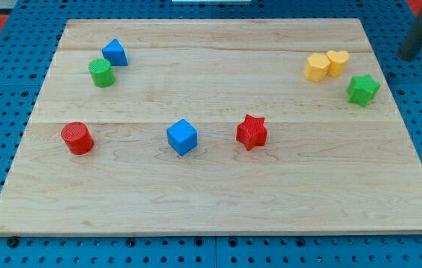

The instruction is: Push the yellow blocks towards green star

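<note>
Two yellow blocks sit touching at the view's upper right: a yellow hexagon-like block (pixel 317 67) and a yellow heart-shaped block (pixel 338 62) just right of it. The green star (pixel 363 89) lies a little below and right of them, a short gap away. My tip (pixel 407 56) is at the view's far right, off the board's right edge, up and right of the green star and apart from all blocks.
A wooden board (pixel 218 201) lies on a blue pegboard. A blue triangle (pixel 114 52) and green cylinder (pixel 101 72) sit at upper left. A red cylinder (pixel 77 138), blue cube (pixel 182 136) and red star (pixel 251 132) lie across the middle.
</note>
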Controlling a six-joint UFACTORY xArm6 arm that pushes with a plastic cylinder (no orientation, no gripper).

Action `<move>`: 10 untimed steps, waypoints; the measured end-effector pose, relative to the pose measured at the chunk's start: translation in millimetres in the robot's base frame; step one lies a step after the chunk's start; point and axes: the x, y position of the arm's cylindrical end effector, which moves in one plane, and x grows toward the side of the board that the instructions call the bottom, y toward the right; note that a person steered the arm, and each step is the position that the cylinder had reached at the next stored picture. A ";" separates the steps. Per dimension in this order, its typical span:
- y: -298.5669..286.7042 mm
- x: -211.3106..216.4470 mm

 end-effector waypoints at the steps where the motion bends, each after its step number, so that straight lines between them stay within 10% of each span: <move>1: -58.2 -49.6; 3: -148.5 -3.8; 10: -137.7 33.7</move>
